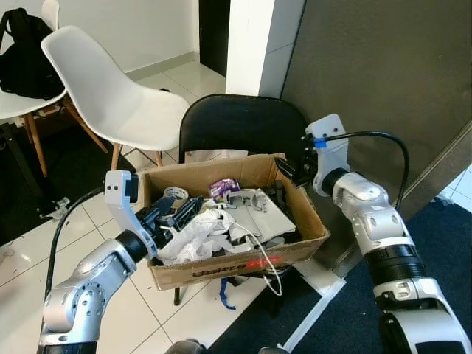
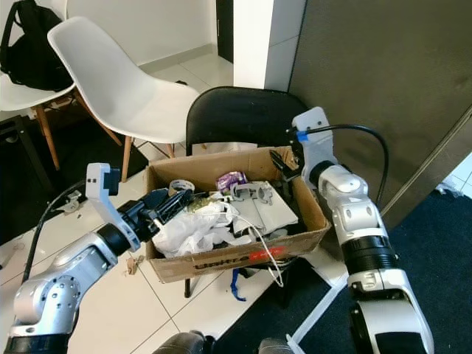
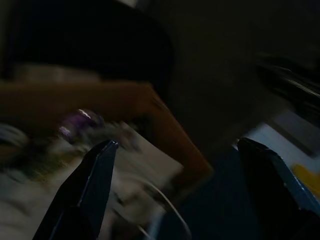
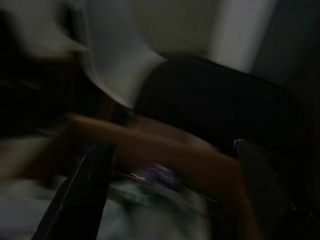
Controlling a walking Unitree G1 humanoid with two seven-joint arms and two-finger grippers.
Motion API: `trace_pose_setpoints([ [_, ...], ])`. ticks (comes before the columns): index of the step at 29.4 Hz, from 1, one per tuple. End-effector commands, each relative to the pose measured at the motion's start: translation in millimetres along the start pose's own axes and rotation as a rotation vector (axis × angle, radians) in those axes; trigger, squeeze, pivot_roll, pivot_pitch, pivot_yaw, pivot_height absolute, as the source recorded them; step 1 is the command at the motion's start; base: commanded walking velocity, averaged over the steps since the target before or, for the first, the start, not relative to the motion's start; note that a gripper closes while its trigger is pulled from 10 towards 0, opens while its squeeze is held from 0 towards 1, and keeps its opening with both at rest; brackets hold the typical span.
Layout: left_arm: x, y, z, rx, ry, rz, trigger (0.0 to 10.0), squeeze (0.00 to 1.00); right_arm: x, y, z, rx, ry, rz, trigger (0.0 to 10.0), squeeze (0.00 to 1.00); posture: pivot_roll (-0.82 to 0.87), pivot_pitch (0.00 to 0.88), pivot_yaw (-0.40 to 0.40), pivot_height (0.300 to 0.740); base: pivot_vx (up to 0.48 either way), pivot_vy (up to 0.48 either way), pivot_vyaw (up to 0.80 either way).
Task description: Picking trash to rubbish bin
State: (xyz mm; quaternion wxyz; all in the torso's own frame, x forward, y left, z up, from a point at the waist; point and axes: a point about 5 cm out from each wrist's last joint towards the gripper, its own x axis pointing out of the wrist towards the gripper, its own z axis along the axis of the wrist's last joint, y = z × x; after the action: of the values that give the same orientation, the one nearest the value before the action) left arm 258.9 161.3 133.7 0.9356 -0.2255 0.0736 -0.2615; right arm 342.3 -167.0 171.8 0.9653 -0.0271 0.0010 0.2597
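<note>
Box point(image 1: 221, 271) on the black chair point(image 1: 240, 125) already heaped with trash point(image 1: 195, 234), left gripper point(image 1: 179, 213) and right gripper point(image 1: 286, 171) both spread open at its rims, holding nothing, likely little left.

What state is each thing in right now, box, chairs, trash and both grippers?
Cardboard box: open-topped, full, resting on the black chair.
White plastic bag: crumpled, lying in the box.
Tape roll: lying in the box's far left corner.
Purple wrapper: crumpled, in the box.
White chair: upright, seat bare.
Left gripper: open, over the box's left side.
Right gripper: open, at the box's right rim.
</note>
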Motion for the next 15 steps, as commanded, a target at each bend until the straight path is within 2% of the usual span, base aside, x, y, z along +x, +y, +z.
trace_pose_setpoints([
  [1, 1.9, 3.6, 1.3, 0.023, -0.008, 0.035, 10.0, 0.0, -2.5, 3.5, 6.2, 0.045, -0.043, 0.046, 10.0, 0.17, -0.03, 0.0, -0.056, 0.74, 0.0, 0.0, 0.0],
  [2, 1.9, 3.6, 1.3, 0.023, -0.008, 0.035, 10.0, 0.0, -2.5, 3.5, 6.2, 0.045, -0.043, 0.046, 10.0, 0.17, -0.03, 0.0, -0.056, 0.74, 0.0, 0.0, 0.0],
  [3, 5.1, 7.2, 5.5, 0.055, -0.032, 0.078, 10.0, 0.0, -6.1, 8.5, 6.3, 0.066, -0.063, 0.079, 10.0, 0.0, -0.04, 0.0, -0.057, 0.74, 0.0, 0.0, 0.0],
  [5, 18.3, 7.5, 12.9, 0.127, -0.057, 0.118, 10.0, 0.0, -13.5, 20.2, -0.4, 0.092, -0.089, 0.123, 10.0, 0.0, -0.04, 0.0, -0.056, 0.74, 0.0, 0.0, 0.0],
  [6, 18.3, 7.5, 12.9, 0.127, -0.057, 0.118, 10.0, 0.0, -13.5, 20.2, -0.4, 0.092, -0.089, 0.123, 10.0, 0.0, -0.04, 0.0, -0.056, 0.74, 0.0, 0.0, 0.0],
  [9, 43.0, -8.8, 26.2, 0.189, -0.137, 0.087, 10.0, 0.0, -13.0, 35.9, -12.0, 0.162, -0.116, 0.161, 10.0, 0.0, -0.05, 0.0, -0.059, 0.74, 0.0, 0.0, 0.0],
  [12, 51.7, -16.5, 28.1, 0.196, -0.157, 0.068, 10.0, 0.0, -11.3, 37.4, -13.0, 0.182, -0.125, 0.166, 10.0, 0.0, -0.05, 0.0, -0.059, 0.74, 0.0, 0.0, 0.0],
  [14, 71.8, -35.8, 20.7, 0.175, -0.15, -0.006, 10.0, 0.0, -5.9, 31.4, -10.9, 0.193, -0.127, 0.137, 10.0, 0.0, -0.06, 0.0, -0.047, 0.74, 0.0, 0.0, 0.0],
  [15, 73.0, -36.1, 20.7, 0.16, -0.151, -0.026, 10.0, 0.0, -5.8, 31.5, -10.4, 0.194, -0.127, 0.137, 10.0, 0.0, -0.07, 0.0, -0.04, 0.74, 0.0, 0.0, 0.0],
])
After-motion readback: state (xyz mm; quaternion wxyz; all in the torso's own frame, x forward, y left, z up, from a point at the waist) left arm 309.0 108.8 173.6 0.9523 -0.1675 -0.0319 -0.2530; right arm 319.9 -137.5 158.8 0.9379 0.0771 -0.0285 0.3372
